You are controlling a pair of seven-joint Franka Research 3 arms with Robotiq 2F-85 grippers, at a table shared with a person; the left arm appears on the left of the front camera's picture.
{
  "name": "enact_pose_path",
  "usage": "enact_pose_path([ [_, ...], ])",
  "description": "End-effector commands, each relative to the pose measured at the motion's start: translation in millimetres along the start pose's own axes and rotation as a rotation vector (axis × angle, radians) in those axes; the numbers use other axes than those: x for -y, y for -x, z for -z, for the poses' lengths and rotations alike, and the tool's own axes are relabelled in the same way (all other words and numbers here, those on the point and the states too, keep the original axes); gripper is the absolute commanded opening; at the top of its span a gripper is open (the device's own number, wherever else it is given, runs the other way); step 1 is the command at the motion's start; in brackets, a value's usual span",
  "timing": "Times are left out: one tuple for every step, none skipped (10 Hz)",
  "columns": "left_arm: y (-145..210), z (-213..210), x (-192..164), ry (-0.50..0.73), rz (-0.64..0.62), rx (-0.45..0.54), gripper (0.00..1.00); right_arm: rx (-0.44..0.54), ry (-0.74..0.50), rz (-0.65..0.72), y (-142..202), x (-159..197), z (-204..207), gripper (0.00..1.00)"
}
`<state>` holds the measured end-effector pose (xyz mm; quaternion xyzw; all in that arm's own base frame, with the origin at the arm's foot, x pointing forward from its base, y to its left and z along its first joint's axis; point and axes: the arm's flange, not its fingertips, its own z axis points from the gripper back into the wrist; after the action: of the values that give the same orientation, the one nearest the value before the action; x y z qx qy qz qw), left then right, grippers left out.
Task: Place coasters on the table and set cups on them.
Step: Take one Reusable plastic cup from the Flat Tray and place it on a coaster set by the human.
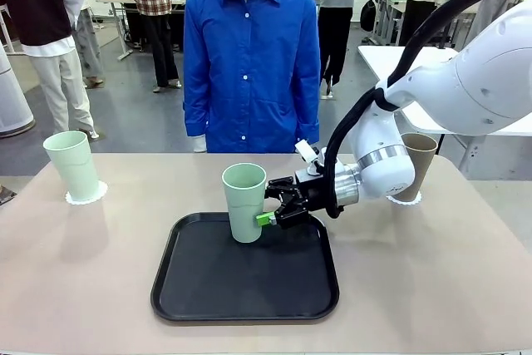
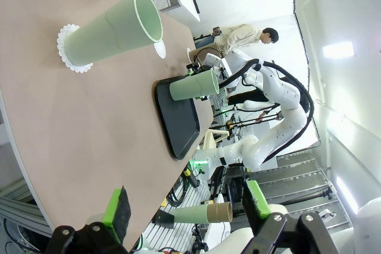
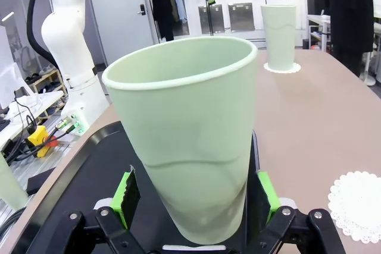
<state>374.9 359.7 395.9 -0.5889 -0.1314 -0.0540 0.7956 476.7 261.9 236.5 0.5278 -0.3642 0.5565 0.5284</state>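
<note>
A mint green cup [image 1: 244,201] [image 3: 190,147] stands upright at the far edge of the black tray [image 1: 249,288]. My right gripper [image 1: 266,205] [image 3: 196,197] is open, with its green pads [image 3: 128,197] on either side of the cup's lower half. A second mint cup [image 1: 73,164] [image 2: 113,31] stands on a coaster [image 1: 86,197] at the table's [image 1: 83,272] far left. The brown cup [image 1: 420,164] stands on a coaster [image 1: 407,199] at the far right, behind my right arm. A bare coaster [image 3: 357,197] lies beside the tray. My left gripper [image 2: 187,203] hovers open off the table's edge, holding nothing.
A person in a blue shirt [image 1: 249,56] stands at the far side, arms down. The black tray [image 3: 89,165] fills the middle near side of the table. A white table [image 1: 391,60] stands behind at the right.
</note>
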Motion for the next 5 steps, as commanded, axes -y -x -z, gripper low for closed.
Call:
enact_pose_path([
  [0,-1,1,-0.01,-0.002,0.004,1.0,-0.017,-0.037,0.018,-3,10,7,1.0],
  [0,-1,1,-0.01,-0.002,0.004,1.0,-0.017,-0.044,0.019,-4,12,10,1.0],
  [0,-1,1,-0.01,-0.002,0.004,1.0,-0.016,-0.052,0.022,-4,15,13,1.0],
  [0,-1,1,-0.01,-0.002,0.004,1.0,-0.01,-0.064,0.027,-3,17,16,1.0],
  [0,-1,1,-0.01,-0.002,0.004,1.0,-0.008,-0.08,0.031,-3,19,20,1.0],
])
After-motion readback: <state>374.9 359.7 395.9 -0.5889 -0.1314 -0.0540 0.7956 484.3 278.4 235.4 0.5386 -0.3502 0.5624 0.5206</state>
